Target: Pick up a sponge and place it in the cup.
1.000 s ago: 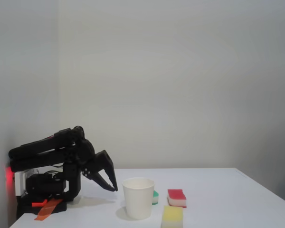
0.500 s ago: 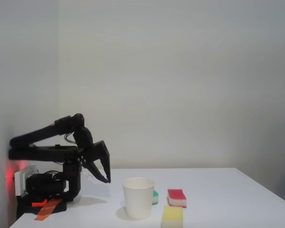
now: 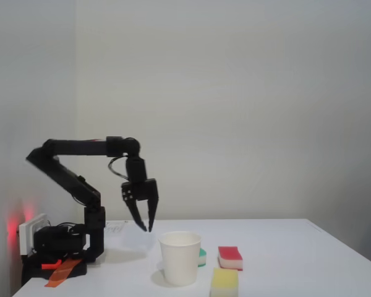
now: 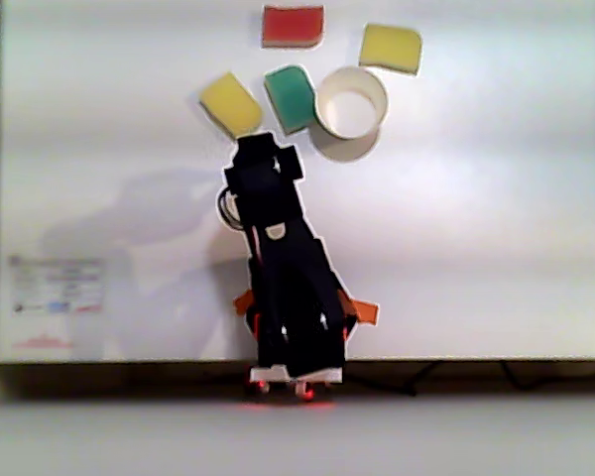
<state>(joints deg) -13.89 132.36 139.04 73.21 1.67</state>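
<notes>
sponge (image 4: 231, 103) open from above, green sponge (image 4: 291, 97) just beside it on the right in the other view, cup (image 4: 351, 101) touching that, mouth unobstructed.

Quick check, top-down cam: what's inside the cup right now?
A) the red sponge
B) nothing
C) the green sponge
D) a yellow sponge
B: the cup shows a bare white interior, with the green sponge, red sponge and both yellow sponges on the table around it.

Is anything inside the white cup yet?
From above, the cup looks empty: its white floor shows and no sponge is in it. In the fixed view its wall hides the inside and partly covers the green sponge behind.
</notes>
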